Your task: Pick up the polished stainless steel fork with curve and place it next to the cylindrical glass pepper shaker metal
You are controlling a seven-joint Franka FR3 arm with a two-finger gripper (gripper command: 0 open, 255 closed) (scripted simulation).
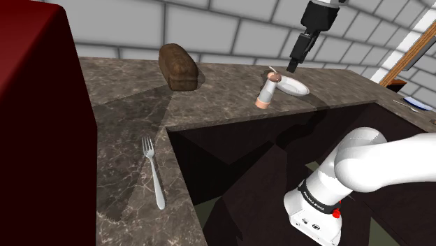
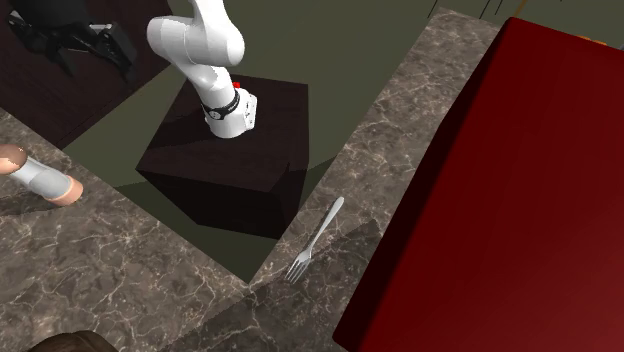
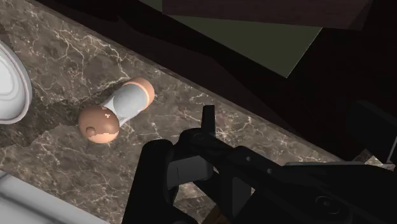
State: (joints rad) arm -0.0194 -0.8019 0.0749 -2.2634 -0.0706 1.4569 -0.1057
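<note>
**Shoulder view.** An L-shaped marbled table (image 1: 230,105) wraps round a dark recess. The fork (image 1: 154,172) lies flat on the table's near stretch, close to the inner edge. Its tines point toward the inner corner and its handle toward the near end. On the far stretch are a brown loaf (image 1: 179,67), a pepper shaker (image 1: 267,90) with a pale body and salmon-coloured ends, and a white plate (image 1: 297,87) just beside the shaker. The gripper (image 1: 291,67) hangs in the air above the shaker and plate; whether its jaws stand apart or together cannot be told. The fork is well apart from the gripper, round the inner corner from it. A dark red block (image 1: 35,119) borders the table's outer edge beside the fork.

**Second exterior view.** The fork (image 2: 316,238) lies near the table's inner edge, between the black stand (image 2: 230,165) and the red block (image 2: 500,190). The shaker (image 2: 40,180) is far along the other stretch.

**Wrist view.** The shaker (image 3: 118,109) stands on the table ahead of the gripper, with the plate (image 3: 13,89) near it but not touching it.
</note>
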